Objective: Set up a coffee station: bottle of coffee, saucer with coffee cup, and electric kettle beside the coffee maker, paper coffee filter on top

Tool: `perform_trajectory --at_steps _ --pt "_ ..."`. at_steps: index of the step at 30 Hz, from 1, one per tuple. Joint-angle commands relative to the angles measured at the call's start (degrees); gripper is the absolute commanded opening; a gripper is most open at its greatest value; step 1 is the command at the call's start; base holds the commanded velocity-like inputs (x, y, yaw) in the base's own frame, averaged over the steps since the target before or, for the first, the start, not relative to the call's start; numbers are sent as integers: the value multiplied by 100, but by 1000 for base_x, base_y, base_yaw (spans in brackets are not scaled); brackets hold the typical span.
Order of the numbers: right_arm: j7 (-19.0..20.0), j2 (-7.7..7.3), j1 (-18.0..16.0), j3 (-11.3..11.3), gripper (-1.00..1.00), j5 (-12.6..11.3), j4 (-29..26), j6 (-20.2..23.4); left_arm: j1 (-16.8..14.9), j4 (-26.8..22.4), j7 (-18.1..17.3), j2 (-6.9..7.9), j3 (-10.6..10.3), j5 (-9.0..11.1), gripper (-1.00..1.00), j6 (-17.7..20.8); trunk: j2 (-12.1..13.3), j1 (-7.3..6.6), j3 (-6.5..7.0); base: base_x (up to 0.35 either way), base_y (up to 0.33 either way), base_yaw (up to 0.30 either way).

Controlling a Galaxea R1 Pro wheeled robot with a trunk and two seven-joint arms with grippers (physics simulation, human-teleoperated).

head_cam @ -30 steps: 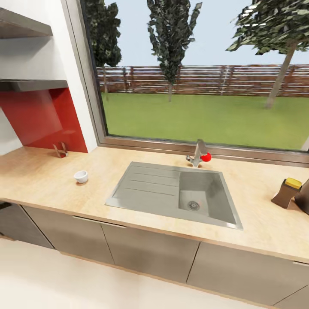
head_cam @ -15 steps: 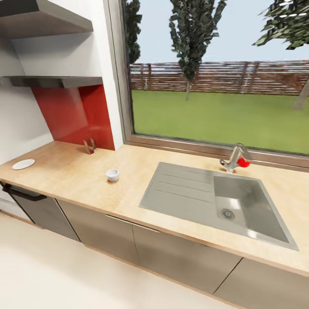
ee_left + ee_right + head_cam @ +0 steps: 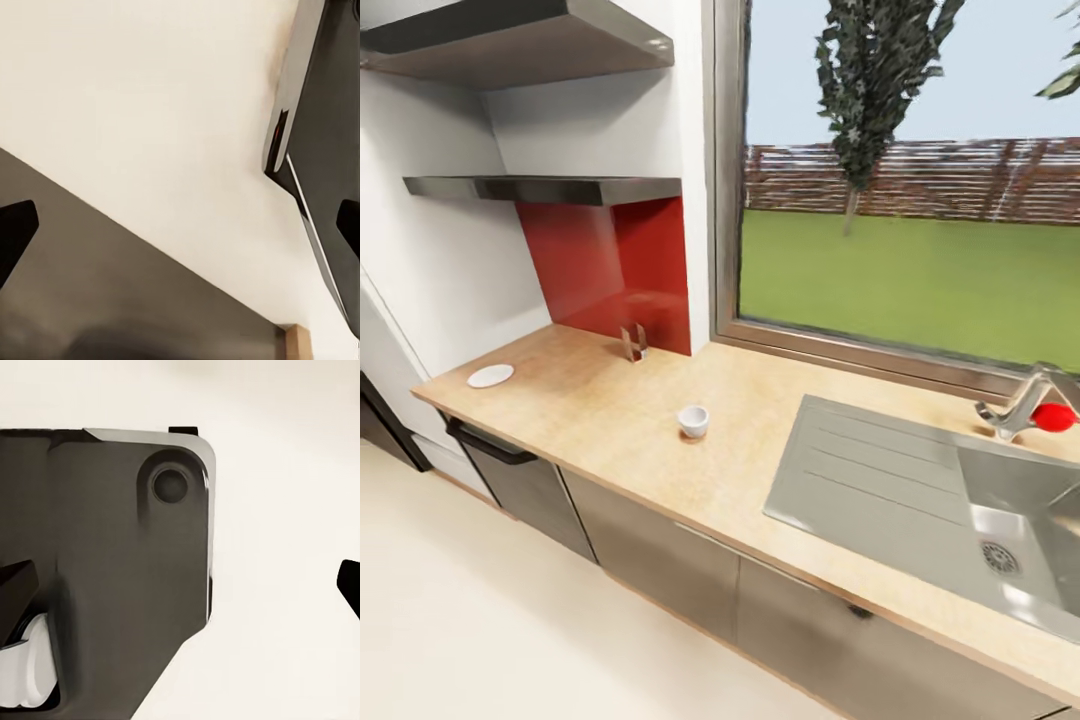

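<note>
The little white coffee cup [image 3: 693, 421] sits alone on the kitchen countertop [image 3: 600, 415], between the red wall panel [image 3: 615, 265] and the steel sink [image 3: 920, 500]; the saucer [image 3: 491, 376] lies flat near the counter's far left end, well apart from the cup; two dark shelves [image 3: 550, 188] hang above. The left gripper [image 3: 180, 225] points down at the pale floor [image 3: 150, 97] (dark tips at both edges of its view), so its fingers are spread wide; the right gripper [image 3: 187, 585] is spread wide too, hanging beside the robot's dark base [image 3: 112, 570].
</note>
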Motion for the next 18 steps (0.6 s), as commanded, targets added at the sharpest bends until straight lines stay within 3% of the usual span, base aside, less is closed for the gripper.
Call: perform_trajectory --at_steps 1,18 --pt "19 -1 -4 -51 100 60 4 -20 3 -14 0 -1 21 -16 100 13 -9 6 -7 241 250 278" --pt "19 8 -4 -47 100 60 10 -23 3 -23 10 -5 26 20 100 13 -9 6 89 246 247 223"
